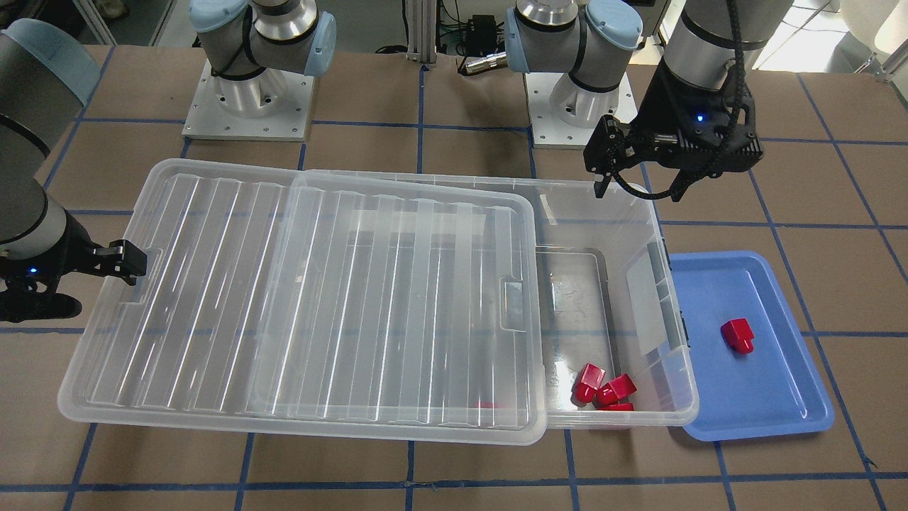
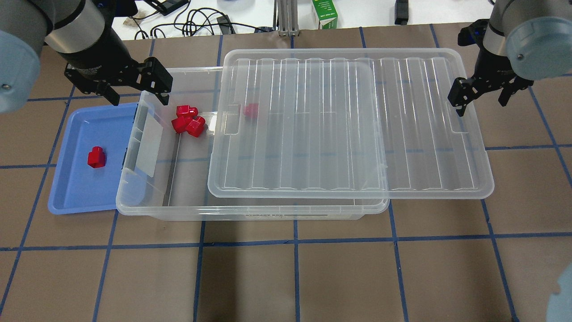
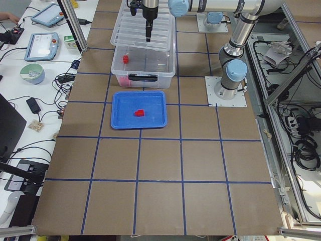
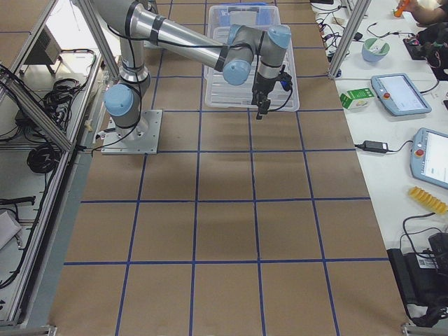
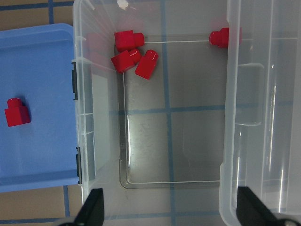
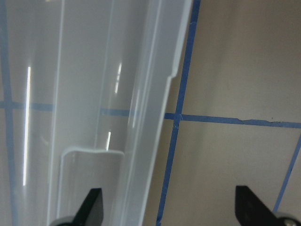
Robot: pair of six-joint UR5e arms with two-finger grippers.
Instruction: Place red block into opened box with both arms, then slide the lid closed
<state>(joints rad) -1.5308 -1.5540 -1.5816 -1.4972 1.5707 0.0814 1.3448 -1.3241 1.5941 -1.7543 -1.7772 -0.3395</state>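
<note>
One red block [image 2: 96,157] lies on the blue tray [image 2: 76,188], also seen in the left wrist view as a red block [image 5: 17,111]. Three more red blocks [image 2: 187,120] sit in the box's uncovered end, and another [image 2: 251,110] shows through the lid. The clear box [image 2: 178,210] is mostly covered by its ribbed lid [image 2: 339,129], which is slid off toward the right. My left gripper [image 2: 134,89] hovers open over the uncovered end, holding nothing [image 5: 170,209]. My right gripper [image 2: 482,91] stands open at the lid's far short edge, over its rim [image 6: 169,207].
The blue tray butts against the box's left end. Both arm bases [image 1: 248,99] stand on the robot's side of the table. A green carton [image 2: 325,13] and cables lie beyond the far edge. Brown table surface with blue tape lines [image 2: 295,241] surrounds the box.
</note>
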